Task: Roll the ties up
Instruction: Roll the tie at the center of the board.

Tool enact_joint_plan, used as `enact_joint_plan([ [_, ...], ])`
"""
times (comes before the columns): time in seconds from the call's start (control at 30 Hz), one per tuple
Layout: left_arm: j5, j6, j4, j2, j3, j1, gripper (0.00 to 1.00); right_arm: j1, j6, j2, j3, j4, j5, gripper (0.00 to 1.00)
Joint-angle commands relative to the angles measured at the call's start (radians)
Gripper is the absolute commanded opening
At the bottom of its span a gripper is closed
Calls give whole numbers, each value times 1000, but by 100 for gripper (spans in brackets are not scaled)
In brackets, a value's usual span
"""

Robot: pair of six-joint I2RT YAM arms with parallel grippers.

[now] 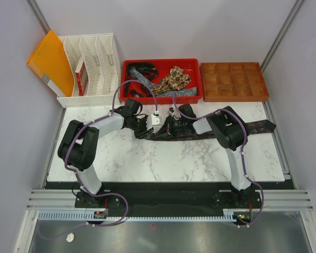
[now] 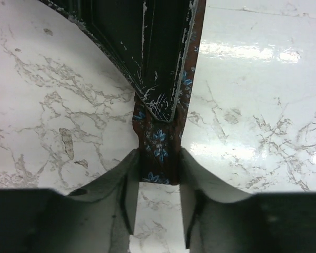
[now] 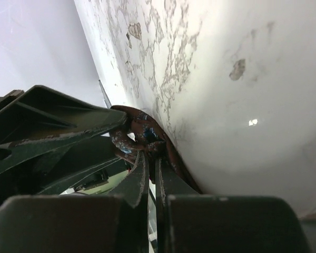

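- White-walled cell, marble table [image 1: 147, 163], red tray [image 1: 197, 66] at the back edge.
- Brown floral tie [image 1: 253, 126] lay stretched flat across the table, wide end to the right.
- Right gripper [image 3: 152, 163] was clenched on a small crumpled fold near the narrow end.
- Left gripper [image 2: 158, 158] had its jaws partly apart astride that same strip; whether it gripped could not be told.
- Rolling looked barely begun. The other ties [image 1: 176, 79] sat heaped and unrolled in the tray, with no finished roll in view.
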Motion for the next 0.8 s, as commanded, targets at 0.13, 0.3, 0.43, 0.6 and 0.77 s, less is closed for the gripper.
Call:
enact_joint_plan([
  [0.13, 29, 40, -42, 21, 98, -40, 34, -8, 31, 62, -24, 13, 116, 0],
  [0.3, -6, 42, -56, 47, 108, -60, 29, -5, 40, 53, -20, 18, 125, 9],
  [0.43, -6, 29, -56, 75, 124, -78, 29, 1, 49, 48, -20, 29, 124, 11],
  [0.6, -69, 31, -84, 139, 162, -92, 28, 1, 37, 27, -28, 15, 108, 20],
  [0.77, -115, 42, -157, 193, 190, -95, 25, 1, 26, -32, -8, -37, 102, 36],
])
